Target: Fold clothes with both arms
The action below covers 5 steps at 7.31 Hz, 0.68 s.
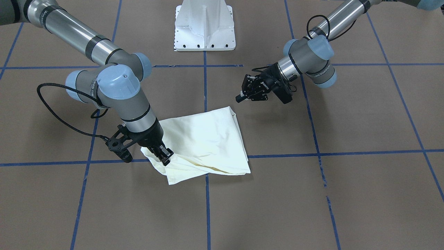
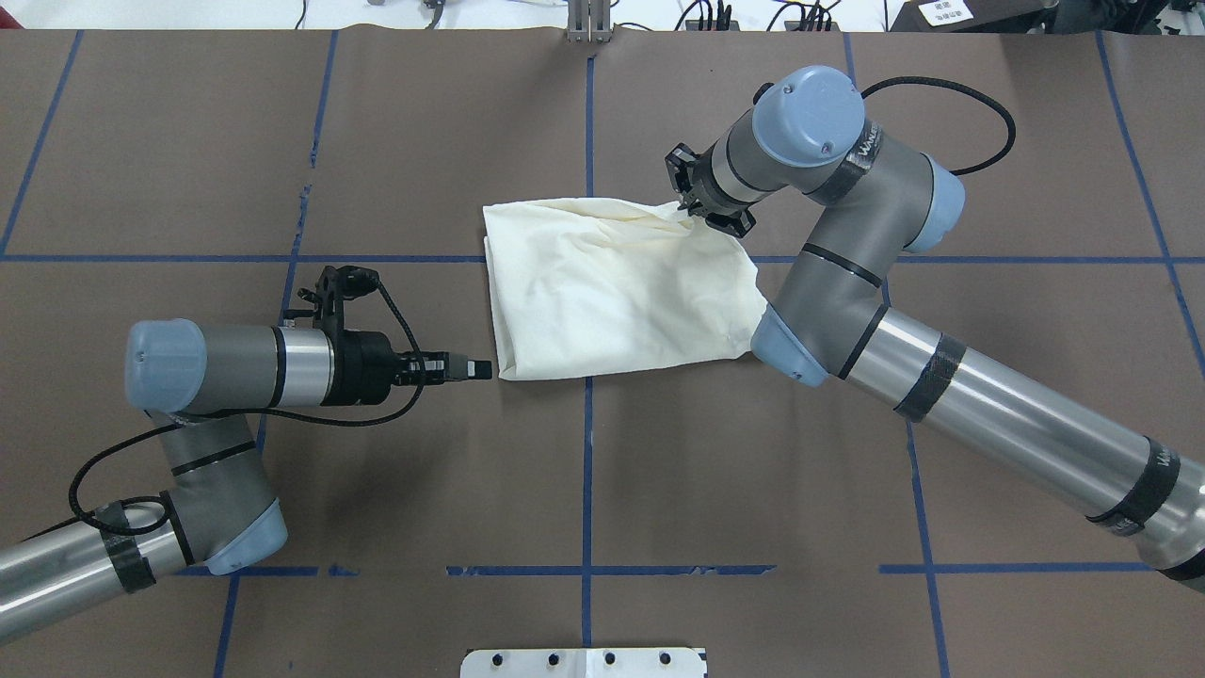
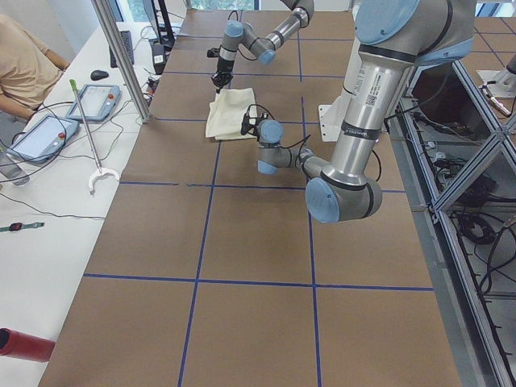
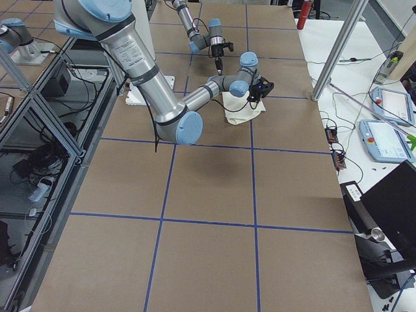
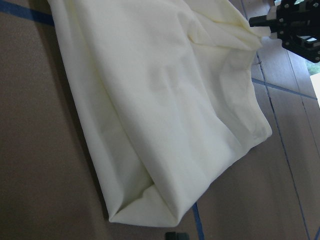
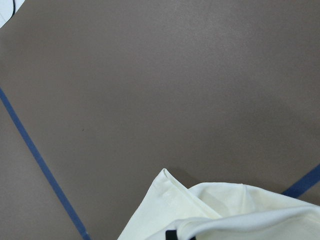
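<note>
The shirt [image 2: 612, 292] lies near the middle of the table [image 2: 753, 490] as a soft, roughly four-sided cream bundle, folded over itself, across the spot where two blue tape lines [image 2: 587, 471] cross. Its cloth is thin, matte and plain, with shallow creases running toward its far right corner. There the right gripper [image 2: 701, 202] points down, its jaws clamped on a pinch of fabric that is raised slightly off the surface. The front-facing view adds a darker, yellowish fold line under the top layer along the far edge of the shirt [image 1: 204, 142]. The left wrist view shows a rounded, doubled-over edge and a stitched hem at one corner of the shirt [image 5: 165, 100], with the right gripper [image 5: 295, 30] black against the cloth. The right wrist view shows a hemmed point of shirt [image 6: 225, 210] and a pinched fold rising from the bottom edge. The left gripper [image 2: 471, 369] slants downward, just beside the shirt's near left corner and not touching it; its jaws look pressed together, holding nothing. The table is covered in dull brown sheet, and the tape marks it into large squares. A white metal pedestal [image 1: 204, 27] with a bolted flange stands at the robot's side.
</note>
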Available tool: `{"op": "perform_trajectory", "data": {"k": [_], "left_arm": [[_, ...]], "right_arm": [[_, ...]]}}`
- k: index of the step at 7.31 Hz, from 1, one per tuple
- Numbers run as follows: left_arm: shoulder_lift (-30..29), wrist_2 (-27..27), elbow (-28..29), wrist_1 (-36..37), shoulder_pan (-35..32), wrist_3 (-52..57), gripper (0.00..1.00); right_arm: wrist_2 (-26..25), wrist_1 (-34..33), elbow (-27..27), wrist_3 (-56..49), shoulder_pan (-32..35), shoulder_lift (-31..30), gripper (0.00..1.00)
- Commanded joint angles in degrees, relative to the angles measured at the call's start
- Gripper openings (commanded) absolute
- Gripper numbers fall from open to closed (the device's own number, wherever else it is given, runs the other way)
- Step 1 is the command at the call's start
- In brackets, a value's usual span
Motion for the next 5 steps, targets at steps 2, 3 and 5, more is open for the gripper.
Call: {"op": "perform_trajectory", "data": {"k": [2,3,5], "left_arm": [[-7.93,6.85,2.79,7.33,-1.01,-1.99,0.00],[-9.78,7.73,7.43,7.26,-0.84,-1.81,0.00],[-10.95,7.92,10.38,7.26,-0.84,-1.29,0.00]], "right_arm": [[-0.01,0.33,-0.67,-0.06,-0.11,0.03,0.00],[-0.01,0.41,-1.98,-0.14,-0.11,0.98,0.00],[-0.01,0.41,-4.36,-0.15,-0.11,2.66,0.47]]}}
